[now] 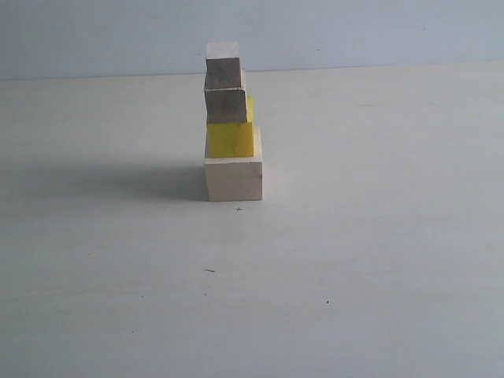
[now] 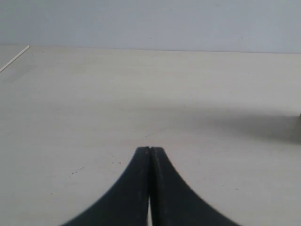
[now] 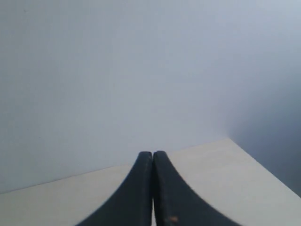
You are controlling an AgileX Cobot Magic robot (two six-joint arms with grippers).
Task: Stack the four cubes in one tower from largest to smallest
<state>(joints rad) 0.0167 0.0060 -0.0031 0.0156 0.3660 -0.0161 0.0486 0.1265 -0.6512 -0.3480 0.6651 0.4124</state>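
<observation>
In the exterior view a tower stands on the pale table point(image 1: 354, 260), a little left of centre. Its base is the large wooden cube point(image 1: 233, 178). On that rests the yellow cube point(image 1: 231, 138), then the medium wooden cube point(image 1: 226, 105), then the small wooden cube point(image 1: 224, 68) at the top. No arm or gripper shows in that view. My left gripper point(image 2: 150, 149) is shut over bare table, holding nothing. My right gripper point(image 3: 153, 154) is also shut and empty, pointing at a table corner and the wall. The left wrist view shows only a sliver of a cube at its right edge; the right wrist view shows none.
A long shadow point(image 1: 102, 179) runs left from the tower. A pale wall point(image 1: 354, 31) rises behind the table's far edge. The table's corner point(image 3: 229, 140) shows in the right wrist view, and another table edge point(image 2: 14, 59) in the left wrist view.
</observation>
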